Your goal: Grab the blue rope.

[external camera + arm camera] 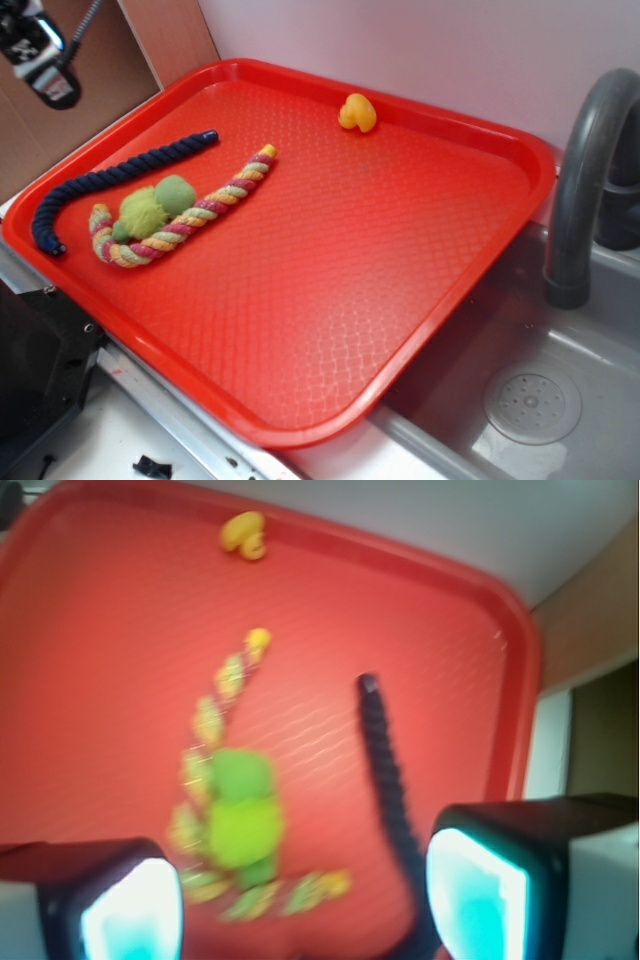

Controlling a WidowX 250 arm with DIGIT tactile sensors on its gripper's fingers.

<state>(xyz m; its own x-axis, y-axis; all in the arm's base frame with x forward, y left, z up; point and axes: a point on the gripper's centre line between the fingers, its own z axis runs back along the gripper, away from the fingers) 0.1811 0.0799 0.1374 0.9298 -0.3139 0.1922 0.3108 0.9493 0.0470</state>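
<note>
Rope [110, 180], the blue one, is lying untouched on the left part of the red tray [420, 330], curving like a hook from its capped end near the tray's middle-left down to a second end by the near-left rim. In the wrist view it is running as a dark line up from beside the right pad [478, 895].

Just beside it, a striped rope [190, 220] is lying in a similar curve, with a green toy [155, 205] resting against it. The two ropes are near each other but appear apart. A yellow duck [357, 112] is sitting well apart, near the far rim. A grey faucet [590, 170] and sink [530, 405] are standing to the right of the tray.

Gripper [300, 900] is hanging above the left edge of the tray, clear of everything, with the jaws spread wide and nothing between them; the exterior view is showing only part of it at the top left corner.

Progress: the grab is not yet done. Remaining, by judgement: lining up over the blue rope, descending, and closing on it without catching the striped rope.
</note>
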